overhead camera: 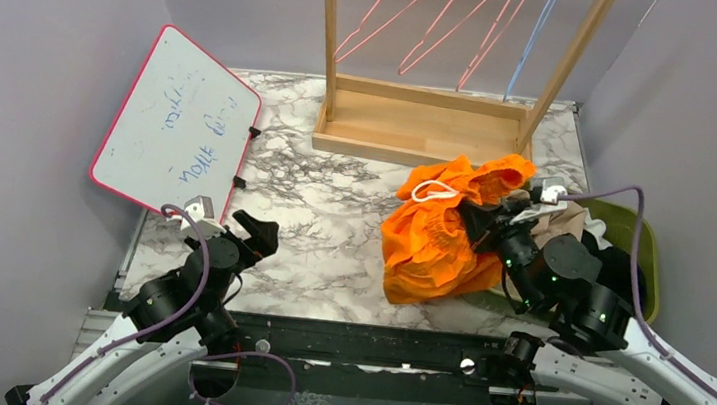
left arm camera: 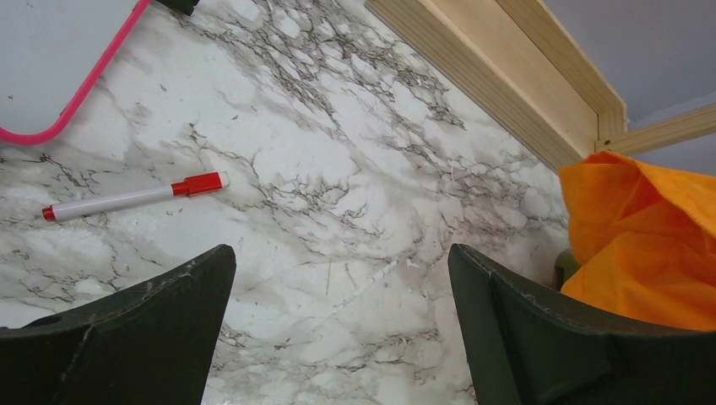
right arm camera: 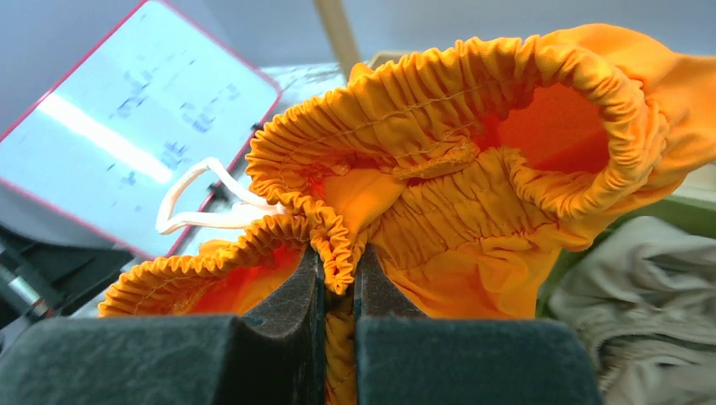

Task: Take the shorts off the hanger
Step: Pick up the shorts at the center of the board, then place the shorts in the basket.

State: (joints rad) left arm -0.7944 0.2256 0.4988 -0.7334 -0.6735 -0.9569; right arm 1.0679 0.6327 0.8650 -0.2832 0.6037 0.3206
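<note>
The bright orange shorts (overhead camera: 436, 236) hang in a bunch over the right side of the marble table, white drawstring (overhead camera: 433, 191) on top. My right gripper (overhead camera: 481, 227) is shut on their gathered waistband (right arm camera: 338, 253) and holds them off the hangers. Tan shorts (right arm camera: 650, 295) lie in the green bin (overhead camera: 643, 248) at the right. The pink hangers (overhead camera: 424, 23) and one blue hanger on the wooden rack (overhead camera: 423, 124) are bare. My left gripper (overhead camera: 253, 235) is open and empty above the table at the near left; the orange shorts show at the right of its view (left arm camera: 650, 245).
A whiteboard with a pink rim (overhead camera: 177, 123) leans at the back left. A red-capped marker (left arm camera: 135, 197) lies on the marble ahead of the left gripper. Grey walls close both sides.
</note>
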